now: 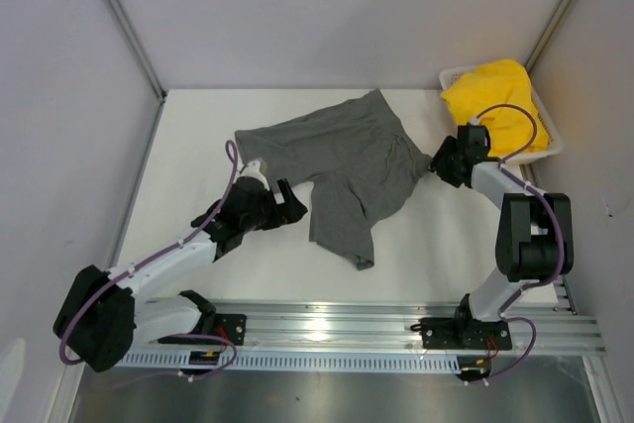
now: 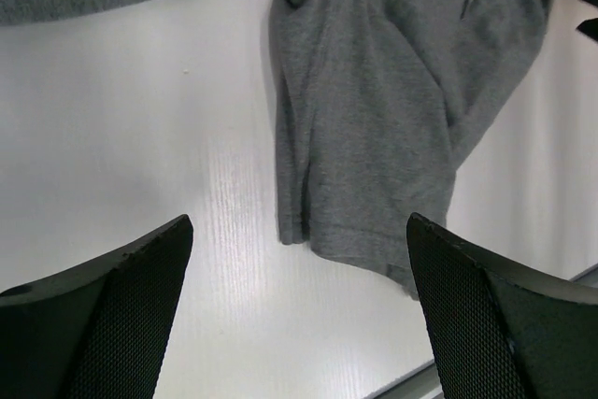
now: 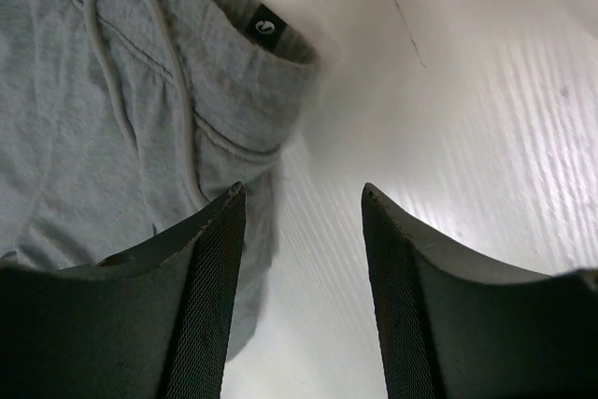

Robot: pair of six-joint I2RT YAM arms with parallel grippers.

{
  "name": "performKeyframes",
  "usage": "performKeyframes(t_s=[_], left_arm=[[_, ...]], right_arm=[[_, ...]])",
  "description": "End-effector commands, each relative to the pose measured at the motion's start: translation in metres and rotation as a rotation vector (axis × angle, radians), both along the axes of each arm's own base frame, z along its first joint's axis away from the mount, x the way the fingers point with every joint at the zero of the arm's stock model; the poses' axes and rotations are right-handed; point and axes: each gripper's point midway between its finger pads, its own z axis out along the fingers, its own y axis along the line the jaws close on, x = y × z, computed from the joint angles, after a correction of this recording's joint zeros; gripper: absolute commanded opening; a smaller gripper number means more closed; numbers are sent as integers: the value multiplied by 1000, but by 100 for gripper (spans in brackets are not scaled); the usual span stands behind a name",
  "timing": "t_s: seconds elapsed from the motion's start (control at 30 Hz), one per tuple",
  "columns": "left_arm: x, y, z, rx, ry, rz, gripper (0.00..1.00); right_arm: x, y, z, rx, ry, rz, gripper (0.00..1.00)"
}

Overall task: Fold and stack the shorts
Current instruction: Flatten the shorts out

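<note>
Shorts of plain dark grey soft cloth (image 1: 347, 160) lie spread and rumpled in the middle of the white table (image 1: 198, 136). Larger bright yellow cloth shorts (image 1: 495, 101) sit bunched in the white plastic mesh basket (image 1: 551, 149) at the far right corner. The left gripper (image 1: 292, 200) hovers wide open and empty, just beside one grey leg. The right gripper (image 1: 436, 160) is half open at the grey waistband (image 3: 252, 72), with bare table between its fingers, gripping nothing.
</note>
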Motion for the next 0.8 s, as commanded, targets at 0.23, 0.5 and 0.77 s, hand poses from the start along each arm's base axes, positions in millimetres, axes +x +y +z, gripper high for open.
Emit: performKeyframes(t_s=[0.23,0.5,0.77], left_arm=[[0,-18,-41,60,103,-95,96],[-8,-37,-50,36,100,-145,95],[-13,-64,-47,2,83,-196,96]], right_arm=[[43,14,-10,95,-84,-18,60],[58,17,-20,103,-106,-20,46],[60,24,-21,83,-108,17,13]])
